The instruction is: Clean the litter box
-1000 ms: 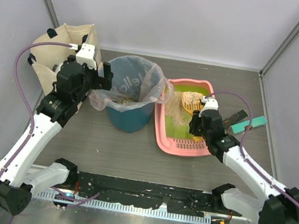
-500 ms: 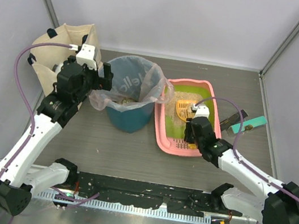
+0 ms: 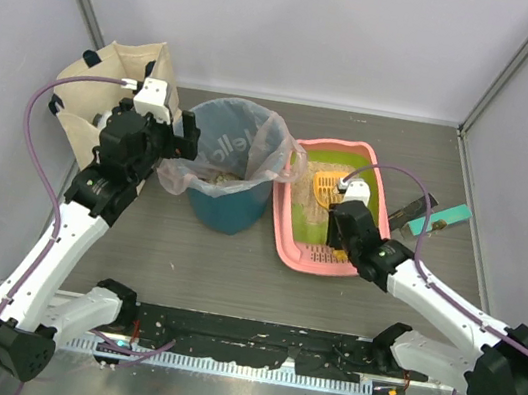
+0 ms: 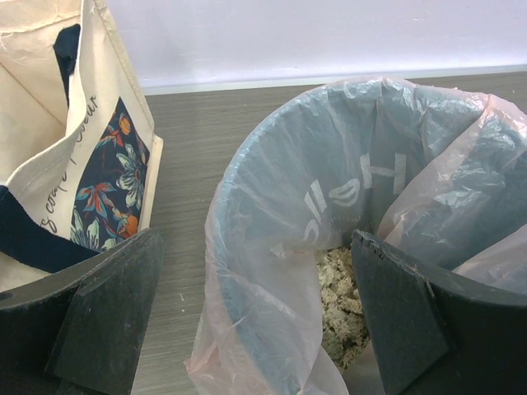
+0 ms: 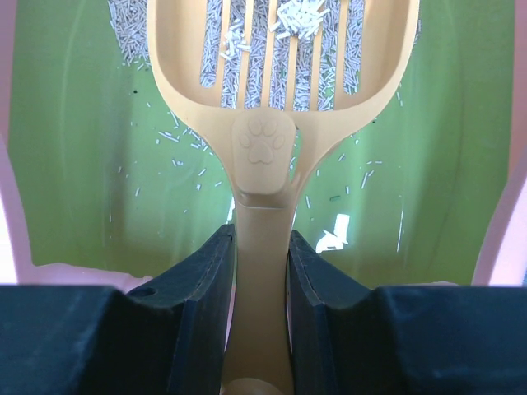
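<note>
The pink litter box (image 3: 281, 223) lies right of centre; its green floor (image 5: 74, 164) carries scattered beige litter (image 5: 132, 33). My right gripper (image 3: 335, 213) (image 5: 262, 239) is shut on the handle of the orange slotted scoop (image 3: 330, 186) (image 5: 263, 148). The scoop's head hangs over the far half of the tray with a few pellets on its slats. My left gripper (image 3: 180, 143) (image 4: 255, 304) is open. Its fingers straddle the near-left rim of the teal bin (image 3: 234, 167) (image 4: 272, 164), one outside, one over the inside.
The bin is lined with a clear bag and holds clumped litter (image 4: 342, 288). A cream tote bag (image 3: 111, 81) (image 4: 66, 148) stands at the back left. A teal object (image 3: 438, 220) lies right of the tray. Grey walls enclose the table.
My right arm has drawn slightly nearer, carrying the scoop a little way with it. The left arm has not moved.
</note>
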